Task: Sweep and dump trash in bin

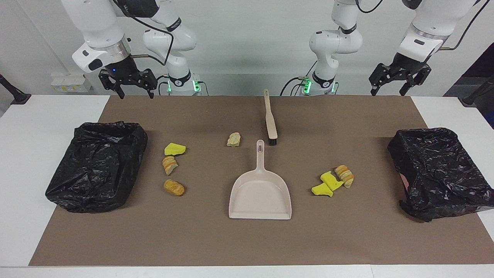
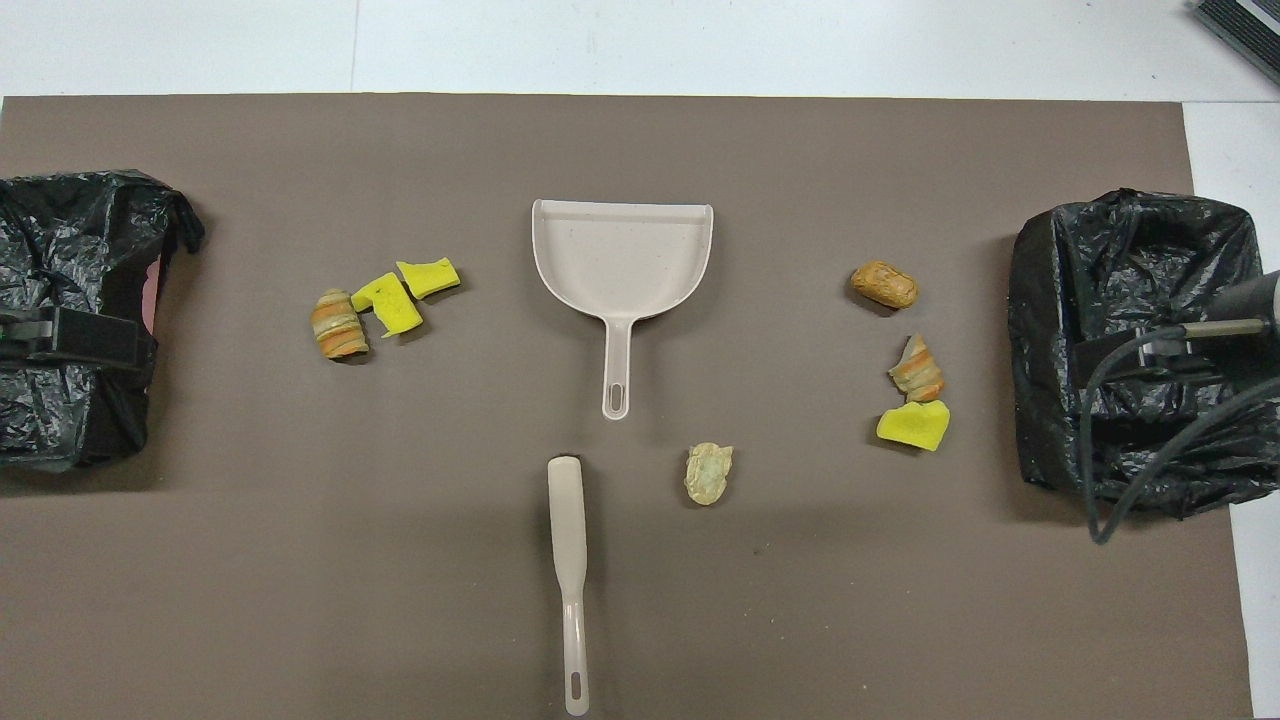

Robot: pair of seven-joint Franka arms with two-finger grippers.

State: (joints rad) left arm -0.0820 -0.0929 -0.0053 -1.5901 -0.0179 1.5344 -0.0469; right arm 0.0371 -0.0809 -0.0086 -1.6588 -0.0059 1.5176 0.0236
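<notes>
Trash lies scattered on the brown mat (image 1: pixel 216 239). Toward the right arm's end are a yellow sponge chunk (image 1: pixel 174 148), a striped bread piece (image 1: pixel 170 165) and an orange-brown bun (image 1: pixel 174 187). A pale scrap (image 1: pixel 233 139) lies beside the brush (image 1: pixel 270 119). Toward the left arm's end lie two yellow sponge chunks (image 1: pixel 326 184) and a bread piece (image 1: pixel 344 175). A black-bagged bin (image 1: pixel 77 193) stands at one end, another bin (image 1: pixel 444 193) at the other. My right gripper (image 1: pixel 136 94) and left gripper (image 1: pixel 388 92) hang open and empty high over the mat's two ends.
The beige dustpan (image 1: pixel 260 193) lies mid-mat with its handle pointing at the robots and at the brush's black bristles. In the overhead view the dustpan (image 2: pixel 620 255), the brush (image 2: pixel 568 560) and both bins (image 2: pixel 60 220) (image 2: pixel 1130 250) show, with wrist parts and a cable over the bins.
</notes>
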